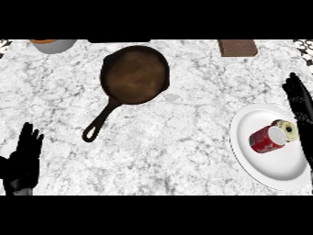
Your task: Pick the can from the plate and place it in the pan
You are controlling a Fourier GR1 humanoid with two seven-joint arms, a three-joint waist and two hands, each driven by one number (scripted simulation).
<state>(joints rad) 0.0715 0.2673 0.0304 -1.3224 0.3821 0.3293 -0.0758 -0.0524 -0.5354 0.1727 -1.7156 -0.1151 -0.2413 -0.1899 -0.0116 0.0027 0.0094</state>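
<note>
Head view of a marbled counter [186, 151], read from left to right. At the lower left, the left hand [19, 160] rests with its fingers straight and spread, thumb out to the side, holding nothing and touching nothing but the space above the counter. At the top left edge, a grey bowl [53, 45] with an orange inside is cut off by the view's upper limit. Right of it, near the middle top, the pan [135, 73] lies flat, dark brown and bare inside; its black handle [102, 120] runs down and to the left, ending in a loop well apart from the left hand. A dark flat thing [118, 41] sits at the top edge just above the pan, too little of it showing to name. Farther right at the top edge stands a brown block [238, 47]. At the lower right lies the white plate [271, 172], and on it the red can [267, 139] lies on its side, pale end facing right; a small round pale item [286, 130] with dark spots touches the can's upper right. The right hand [304, 108] lies along the plate's right rim, fingers straight and pointing up the view, beside the can but not closed on it. Bare counter separates plate and pan; nothing lies between them.
</note>
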